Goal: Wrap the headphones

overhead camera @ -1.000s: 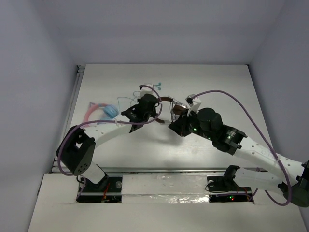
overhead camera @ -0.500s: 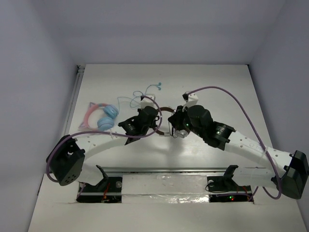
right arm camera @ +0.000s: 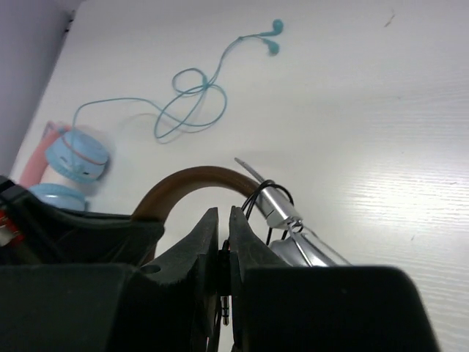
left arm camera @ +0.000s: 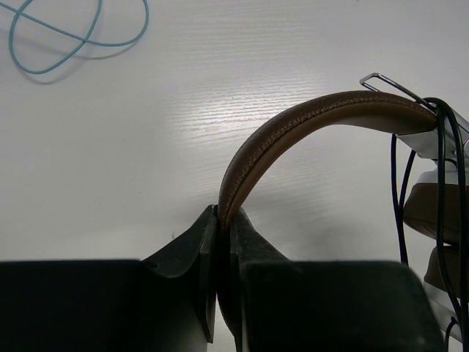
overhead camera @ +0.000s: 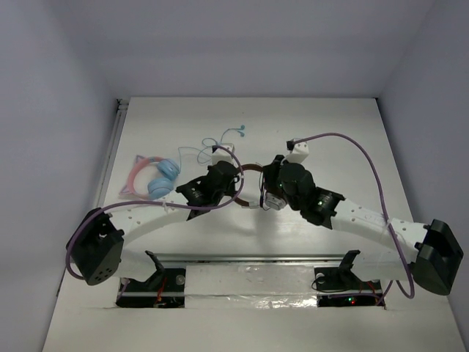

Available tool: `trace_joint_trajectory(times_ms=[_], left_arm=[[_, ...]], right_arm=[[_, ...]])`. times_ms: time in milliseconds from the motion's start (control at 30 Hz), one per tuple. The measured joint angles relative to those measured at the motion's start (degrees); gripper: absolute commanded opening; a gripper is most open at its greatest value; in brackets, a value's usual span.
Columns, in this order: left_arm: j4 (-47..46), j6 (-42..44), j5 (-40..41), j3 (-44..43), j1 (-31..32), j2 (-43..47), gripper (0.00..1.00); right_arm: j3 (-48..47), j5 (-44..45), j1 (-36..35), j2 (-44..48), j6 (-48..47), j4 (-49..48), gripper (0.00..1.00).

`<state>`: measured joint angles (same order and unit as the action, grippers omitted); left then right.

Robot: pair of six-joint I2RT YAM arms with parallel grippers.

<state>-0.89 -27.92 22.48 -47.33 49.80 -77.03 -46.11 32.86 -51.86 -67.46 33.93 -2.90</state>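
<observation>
The headphones' brown headband (left arm camera: pixel 293 128) arches over the white table; it also shows in the top view (overhead camera: pixel 251 168) and the right wrist view (right arm camera: pixel 187 180). My left gripper (left arm camera: pixel 223 220) is shut on the headband's left end. The silver earcup arm (right arm camera: pixel 282 209) has black cable (left arm camera: pixel 442 176) looped round it. My right gripper (right arm camera: pixel 223 220) is shut on the cable's plug (right arm camera: pixel 225 297), just beside the earcup. The brown ear pads (left arm camera: pixel 440 209) peek in at the left wrist view's right edge.
Pink-and-blue headphones (overhead camera: pixel 155 177) lie to the left of my left arm. Light-blue earbuds (overhead camera: pixel 220 139) with a tangled cord lie behind the grippers, also in the right wrist view (right arm camera: pixel 198 99). A rail runs along the table's near edge (overhead camera: pixel 249 258).
My right gripper has swung toward the headband with the cable end. My left arm has shifted slightly, still holding the headband.
</observation>
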Motion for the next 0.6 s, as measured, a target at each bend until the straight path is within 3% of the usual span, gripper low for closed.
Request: trace_joint_trajectory(times_ms=[300,600], left_arm=[[4.07,0.79,-3.58,-1.40,-0.04,0.42,0.00],[7.26,1.77,-8.39,-1.95,-0.04,2.01,0.00]], right_arm=[[0.11,4.09,-0.42,-1.99,-12.79,-5.55,0.00],[2.97,2.78,-0.74,-4.42,-17.18,-9.77,0.00]])
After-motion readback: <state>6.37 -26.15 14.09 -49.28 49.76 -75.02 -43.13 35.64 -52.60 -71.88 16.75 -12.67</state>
